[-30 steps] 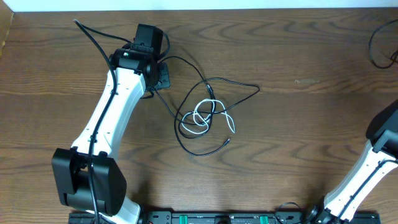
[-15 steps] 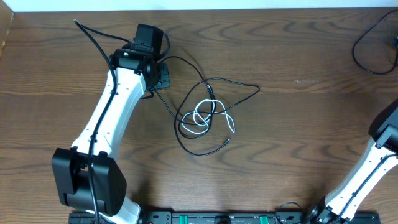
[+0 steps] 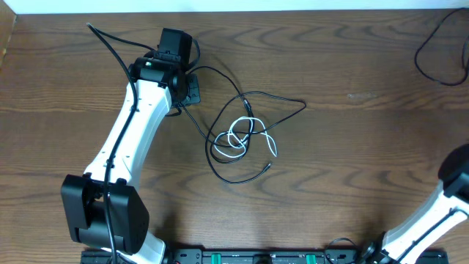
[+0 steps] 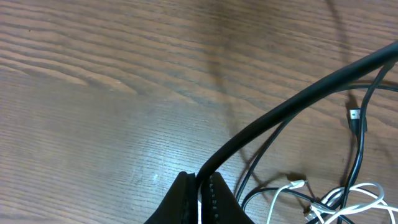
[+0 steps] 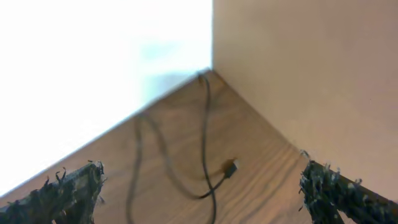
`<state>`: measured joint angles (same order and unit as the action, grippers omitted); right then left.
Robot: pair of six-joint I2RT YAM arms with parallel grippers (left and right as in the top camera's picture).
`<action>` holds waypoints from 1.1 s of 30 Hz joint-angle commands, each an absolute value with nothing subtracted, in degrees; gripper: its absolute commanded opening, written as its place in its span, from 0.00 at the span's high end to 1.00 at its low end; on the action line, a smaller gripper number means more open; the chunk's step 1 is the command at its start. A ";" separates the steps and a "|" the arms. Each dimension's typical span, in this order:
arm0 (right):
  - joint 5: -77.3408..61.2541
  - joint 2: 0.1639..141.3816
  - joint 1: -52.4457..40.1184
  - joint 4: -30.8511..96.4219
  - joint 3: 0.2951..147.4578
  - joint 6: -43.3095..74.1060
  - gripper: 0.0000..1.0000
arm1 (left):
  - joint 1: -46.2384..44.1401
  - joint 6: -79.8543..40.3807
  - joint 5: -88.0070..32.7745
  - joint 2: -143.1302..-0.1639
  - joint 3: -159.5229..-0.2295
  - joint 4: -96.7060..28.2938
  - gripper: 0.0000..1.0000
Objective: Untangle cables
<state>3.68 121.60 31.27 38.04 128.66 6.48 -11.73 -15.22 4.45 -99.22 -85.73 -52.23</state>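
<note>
A thin black cable (image 3: 282,99) and a shorter white cable (image 3: 272,148) lie looped together at mid-table, the knot about (image 3: 236,136). My left gripper (image 3: 190,89) rests at the back left, shut on the black cable. In the left wrist view that gripper (image 4: 200,183) pinches the black cable (image 4: 292,102), which runs up to the right. The white cable (image 4: 280,196) and a plug (image 4: 354,115) lie further right. My right gripper (image 5: 205,199) is open and holds nothing. Its fingers (image 5: 68,193) stand wide apart.
A separate black cable (image 3: 431,51) with a plug end (image 5: 230,167) lies loose in the table's back right corner, under the right gripper. A beige wall (image 5: 298,74) borders that corner. The right arm (image 3: 456,183) is at the front right edge, and the left arm (image 3: 132,132) crosses the left side.
The black cable in the back right corner has slid left and settled on the table. The right arm has pulled back toward the front right edge. The left arm and the tangle have not moved.
</note>
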 commanded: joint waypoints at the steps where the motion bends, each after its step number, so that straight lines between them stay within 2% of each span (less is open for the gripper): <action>1: -4.03 118.78 30.85 40.73 129.43 3.14 0.01 | -11.60 -15.53 4.97 -99.68 -85.43 -52.29 0.93; 10: -7.46 113.80 29.45 47.99 129.43 2.50 0.01 | -11.60 -15.29 4.97 -98.50 -85.52 -52.21 0.93; 19: -20.10 111.20 26.72 51.22 129.43 2.48 0.01 | -11.60 -15.11 4.95 -92.16 -85.52 -51.53 0.93; 33: -20.34 110.89 17.12 60.23 129.43 2.48 0.01 | -11.60 -15.16 -1.08 -78.87 -85.52 -49.19 0.93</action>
<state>-19.53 112.03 18.79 59.35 129.25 3.18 -11.73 -15.18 0.95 -81.52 -85.71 -49.56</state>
